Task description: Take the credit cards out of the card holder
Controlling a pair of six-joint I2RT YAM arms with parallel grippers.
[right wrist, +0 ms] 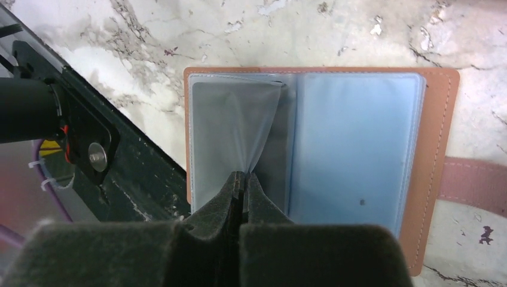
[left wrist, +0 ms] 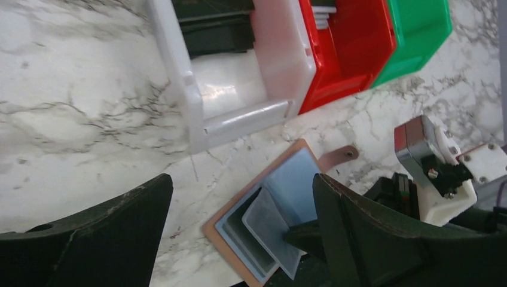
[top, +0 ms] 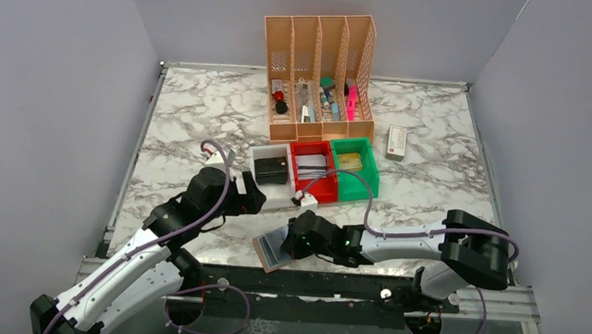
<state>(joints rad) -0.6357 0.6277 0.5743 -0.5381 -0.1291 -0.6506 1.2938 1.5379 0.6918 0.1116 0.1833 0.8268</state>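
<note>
The tan-brown card holder point(top: 268, 251) lies open flat on the marble near the front edge, its brown border point(right wrist: 439, 149) and strap showing. A bluish plastic sleeve covers its right side. Grey see-through plastic shows on the left side point(left wrist: 254, 242). My right gripper point(right wrist: 244, 176) is shut on the edge of a translucent plastic leaf point(right wrist: 230, 128) and holds it raised from the holder's middle. Whether a card sits inside that leaf I cannot tell. My left gripper point(left wrist: 241, 179) hangs open above the holder point(left wrist: 218, 218), touching nothing.
A white bin point(top: 255, 157) holding a black case point(top: 271, 170), a red bin point(top: 313, 186) and a green bin point(top: 359, 184) stand just behind the holder. Farther back are an orange file organizer point(top: 320, 73) and a small white box point(top: 396, 141). A black rail point(top: 323, 285) borders the front edge.
</note>
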